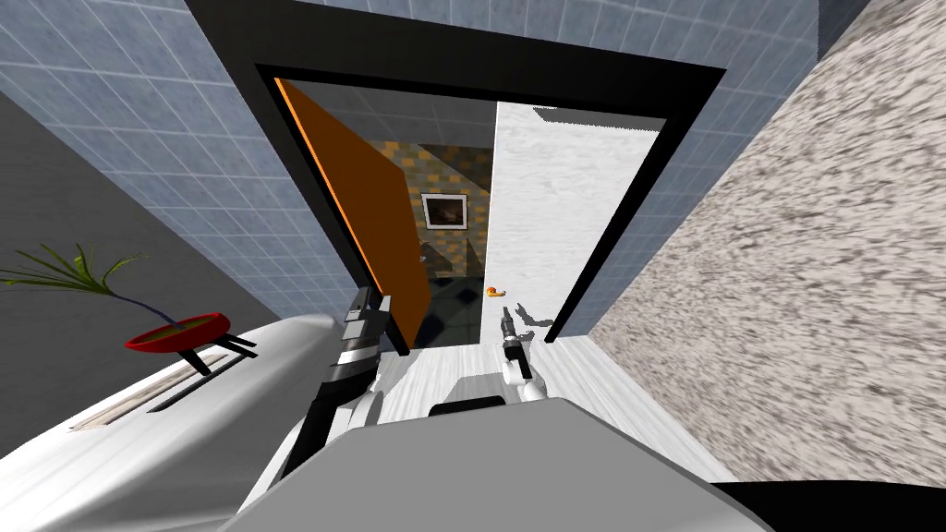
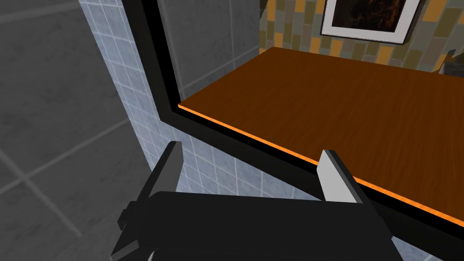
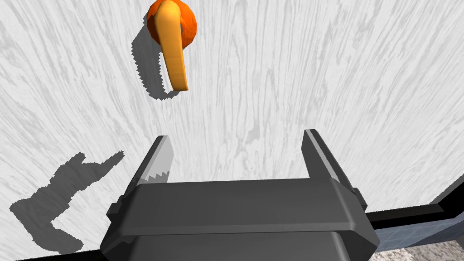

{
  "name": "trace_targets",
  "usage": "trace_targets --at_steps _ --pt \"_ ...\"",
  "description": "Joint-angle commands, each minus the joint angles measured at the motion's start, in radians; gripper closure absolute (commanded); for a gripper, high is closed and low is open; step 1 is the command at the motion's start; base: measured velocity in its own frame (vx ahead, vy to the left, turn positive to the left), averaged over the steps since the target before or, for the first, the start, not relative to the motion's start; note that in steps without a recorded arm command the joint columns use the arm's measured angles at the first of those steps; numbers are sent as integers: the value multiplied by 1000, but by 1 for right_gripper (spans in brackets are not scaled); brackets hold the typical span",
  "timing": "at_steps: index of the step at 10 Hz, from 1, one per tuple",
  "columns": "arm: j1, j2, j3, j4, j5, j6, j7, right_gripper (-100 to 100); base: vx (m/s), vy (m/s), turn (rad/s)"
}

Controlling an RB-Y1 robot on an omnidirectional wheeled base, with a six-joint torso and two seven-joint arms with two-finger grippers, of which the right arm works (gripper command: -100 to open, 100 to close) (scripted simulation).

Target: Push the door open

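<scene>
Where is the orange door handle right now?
In the head view the orange handle sits on the white door, near its left edge, just ahead of the open right gripper and not touching it.

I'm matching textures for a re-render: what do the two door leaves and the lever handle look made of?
Brown door leaf: looks like wood with a low sheen, going by the fine streaky grain; thin orange edge. White door leaf: seemingly whitewashed wood, matte, with grey grain lines. Lever handle: smooth plain orange, no grain; plastic or coated metal, can't tell.
</scene>
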Motion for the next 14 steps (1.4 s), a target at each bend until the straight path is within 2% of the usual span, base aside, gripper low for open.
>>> trace_targets --at_steps 1,2,4,8,9,12,13,14 --pt "-11 7 4 37 -11 -8 4 -100 73 -129 107" --pt "-20 12 5 59 -16 -12 5 -100 71 -102 64" --pt "-49 28 10 133 -33 -28 12 -100 86 -112 104" --pt "-82 52 15 220 -54 -46 19 -100 60 -90 70" --pt "-82 52 15 220 -54 -46 19 -100 42 -61 23" --pt "-104 71 19 276 -67 -58 24 -100 38 -61 51" --pt "-97 67 19 262 -64 -56 23 -100 18 -22 12" --pt "-98 36 17 266 -66 -58 22 -100 103 3 28"
